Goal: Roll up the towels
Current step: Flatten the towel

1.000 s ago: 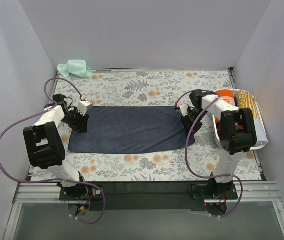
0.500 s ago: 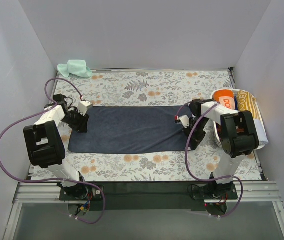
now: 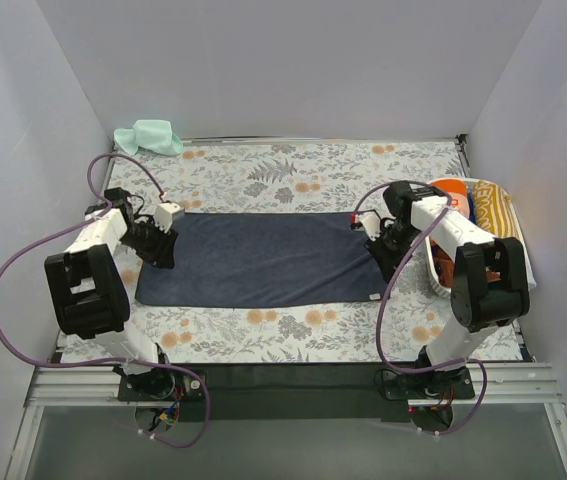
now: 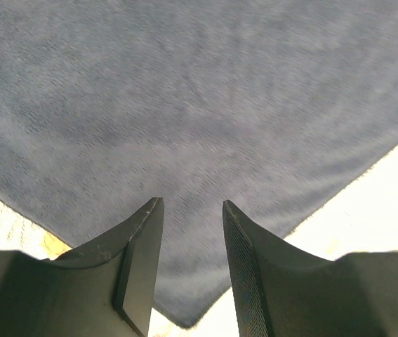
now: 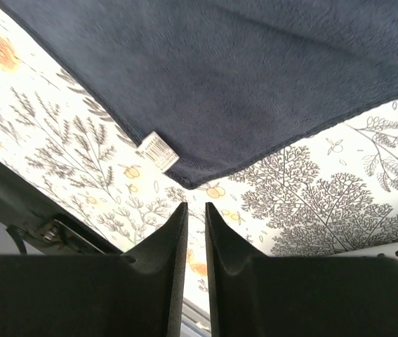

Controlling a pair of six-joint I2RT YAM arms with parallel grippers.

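- So, from above, your right gripper (image 3: pixel 387 258) is hanging over the right end of the navy towel (image 3: pixel 258 258). It has swung back from its reach of half a second ago. The near right corner, rounded a second ago, is now lying square and flat. That is suggesting the spreading is finished and the rolling not yet begun.
- The towel is lying flat mid-table on the floral covering (image 3: pixel 293 170). Its long axis is running left to right, with one short end facing each arm. Your left gripper (image 3: pixel 160 250) is sitting at the left end, unmoved.
- On the left wrist, your jaws are standing partly apart over the towel (image 4: pixel 199 126), gripping nothing. One corner is pointing back toward the camera.
- On the right wrist, your jaws are sitting almost together, with only a thin, empty slit between them. The towel's corner with its white label (image 5: pixel 160 151) is lying just ahead of the tips.
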